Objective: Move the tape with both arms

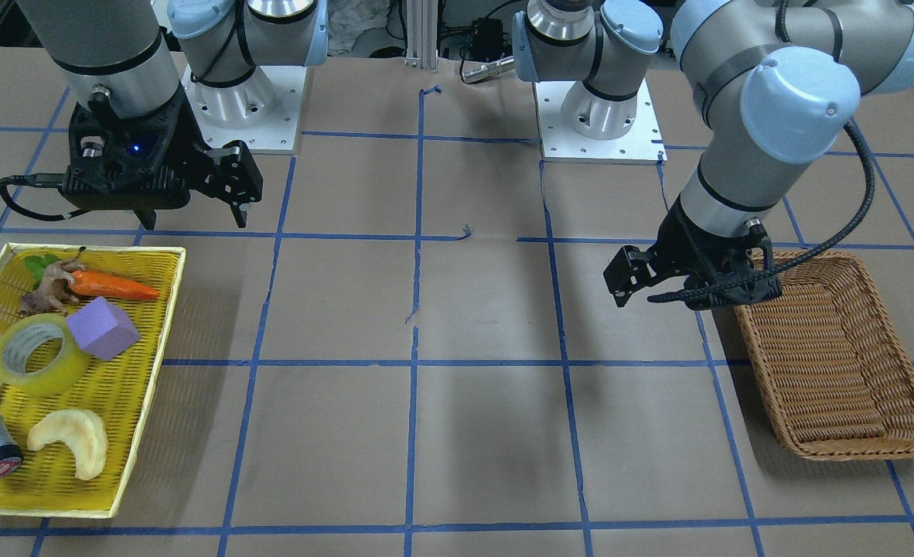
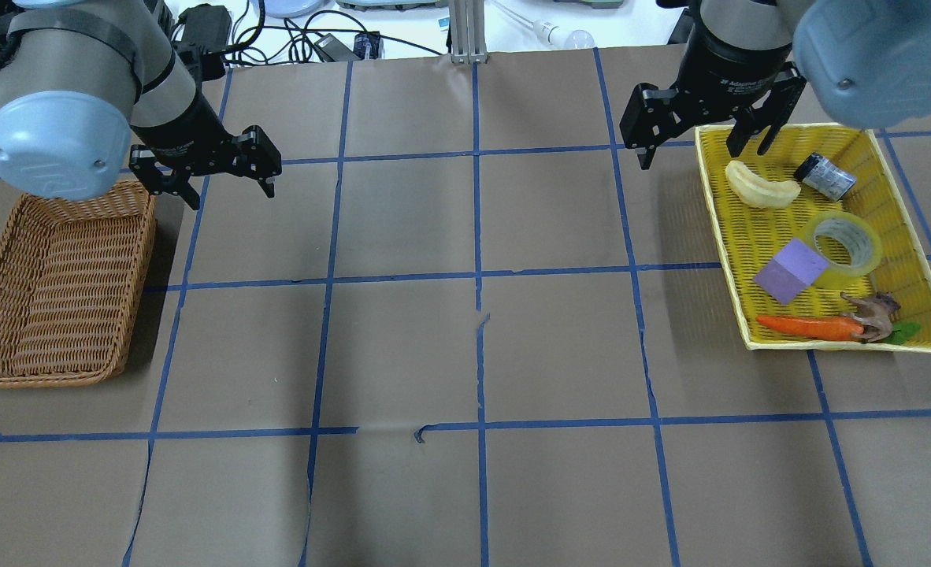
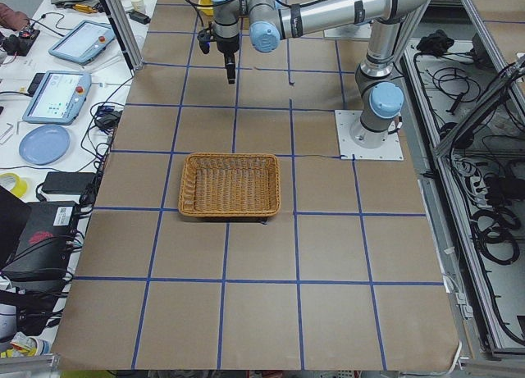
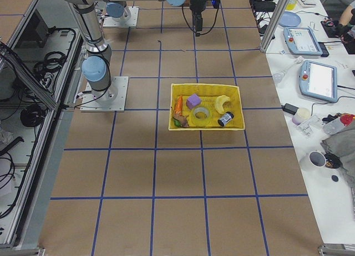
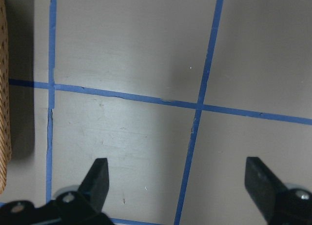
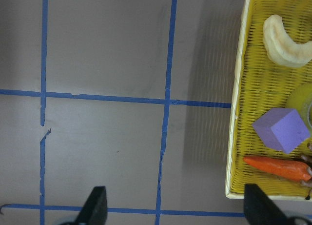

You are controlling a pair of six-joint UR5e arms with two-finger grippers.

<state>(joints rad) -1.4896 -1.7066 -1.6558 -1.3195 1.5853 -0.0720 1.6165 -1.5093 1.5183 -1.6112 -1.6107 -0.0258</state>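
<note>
Currently, tape (image 1: 55, 379) lies in yellow tray (image 2: 899, 181), just beside purple block (image 2: 788, 272). Left gripper (image 2: 233, 193), right gripper (image 2: 698, 153): both spread wide, nothing held.

The translucent yellow tape (image 1: 39, 356) lies flat in the yellow tray (image 1: 117, 410), against the purple block (image 1: 103, 329).

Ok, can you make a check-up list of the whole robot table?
Surface: brown table with blue grid lines.
Job's things: tape lies in the yellow tray; wicker basket sits near the left pincer.
Clutter: carrot, purple block, dark cylinder share that tray.
Pincers: left pincer and right pincer open, holding nothing.
Cables: black cable loops down to the left pincer.
Surroundings: control tablets beside the table.
</note>
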